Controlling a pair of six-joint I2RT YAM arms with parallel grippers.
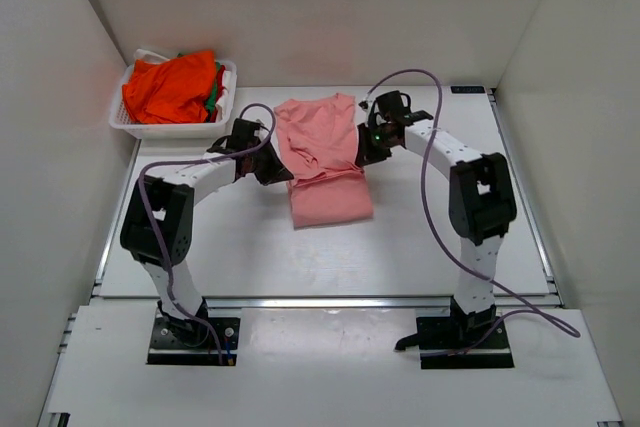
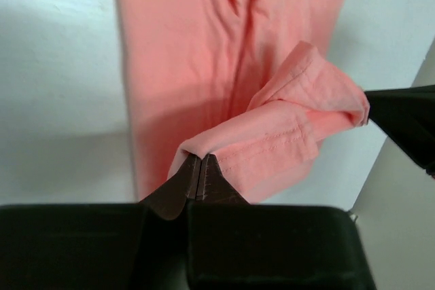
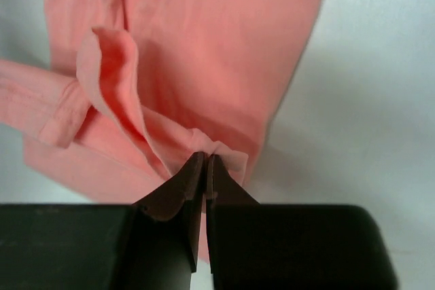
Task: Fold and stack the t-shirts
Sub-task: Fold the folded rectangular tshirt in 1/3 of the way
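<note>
Overhead, the salmon-pink t-shirt lies in the middle of the smooth white tabletop. It is a soft, matte knit. Its far part is spread flat, its near part is doubled into a tidy rectangle, and wrinkles gather between the two. The left claw meets the cloth at its left edge and the right claw at its right edge. At the far left corner a white slotted plastic basket holds the orange t-shirt, crumpled in a heap, with a bit of green cloth at its right side. A small dark label on the tabletop's far edge is too small to read.

In the left wrist view, the left claw has its two dark, tapered fingers pressed together on a folded edge of the salmon-pink t-shirt. A hem with a double row of stitching runs rightward from the pinch and lifts off the flat cloth below. At the far end of that raised band, the black tip of the right claw touches the fabric. The flat cloth below shows fine ribbing and one long crease.

In the right wrist view, the right claw is likewise closed tight on a small bunched pleat of the salmon-pink t-shirt. From the pinch a rounded fold stands up and curls to the left, and a stitched hem band runs out at the left edge. The bare tabletop shows pale to the right.
</note>
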